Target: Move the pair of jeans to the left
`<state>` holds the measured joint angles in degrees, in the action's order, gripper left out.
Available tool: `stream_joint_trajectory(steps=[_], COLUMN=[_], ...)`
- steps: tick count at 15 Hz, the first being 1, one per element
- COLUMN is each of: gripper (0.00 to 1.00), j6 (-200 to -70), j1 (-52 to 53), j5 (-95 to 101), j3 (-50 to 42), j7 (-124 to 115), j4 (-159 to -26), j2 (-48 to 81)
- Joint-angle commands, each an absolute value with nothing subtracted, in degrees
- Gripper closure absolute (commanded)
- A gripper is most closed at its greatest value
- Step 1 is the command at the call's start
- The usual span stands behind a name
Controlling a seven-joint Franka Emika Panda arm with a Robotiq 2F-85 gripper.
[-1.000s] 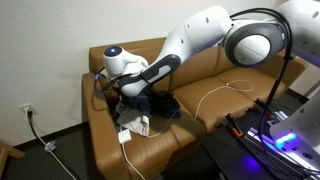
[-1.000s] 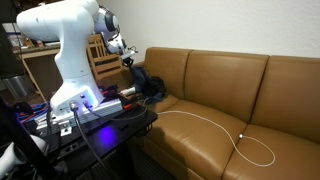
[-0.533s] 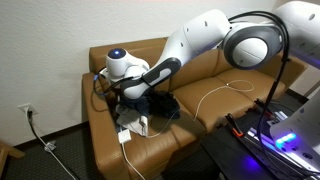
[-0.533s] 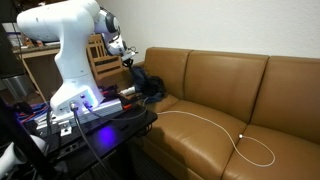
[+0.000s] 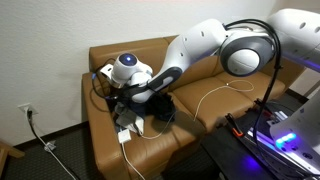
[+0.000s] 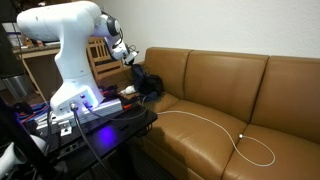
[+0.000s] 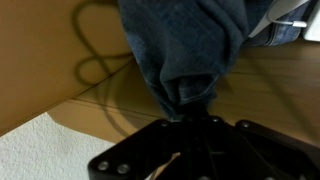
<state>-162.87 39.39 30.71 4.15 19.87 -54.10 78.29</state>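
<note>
The dark blue denim jeans (image 5: 153, 108) sit bunched in a heap on the end seat of the brown leather sofa (image 5: 104, 54), close to the armrest, and in the wrist view the denim (image 7: 180, 45) narrows into a tight gather that runs straight down into the black gripper (image 7: 190, 122). The jaws are clenched on that fold of fabric, with cloth pinched between them. The white robot arm (image 5: 200, 42) stretches across the sofa back to reach the pile. Just beside the jeans, near the front edge of the cushion, lie some small white objects (image 5: 128, 130) — too small to identify. A thin dark cable (image 7: 95, 70) loops over the leather beside the denim. Well apart from the jeans, on the middle cushions, a thin white cord (image 6: 215, 124) trails across the seat.
</note>
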Motion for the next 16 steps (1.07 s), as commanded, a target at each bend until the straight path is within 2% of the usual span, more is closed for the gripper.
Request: stream_joint_trajectory(steps=[1,9,11,14,16], gripper=[0.99,0.99,0.95,0.95,0.99], j6=[-171.2,-170.7,-169.1,-169.1,-166.5], j1=[40.0,42.3,41.5,41.6,41.1], j5=[32.1,31.1,30.9,30.9,30.0], j3=[2.5,-3.6,-2.0,-2.2,-0.3], j7=[19.5,10.0,11.4,11.4,12.2], j4=[-49.9,-49.4,-52.0,-52.0,-53.8], j2=[81.3,81.5,80.3,80.3,79.0])
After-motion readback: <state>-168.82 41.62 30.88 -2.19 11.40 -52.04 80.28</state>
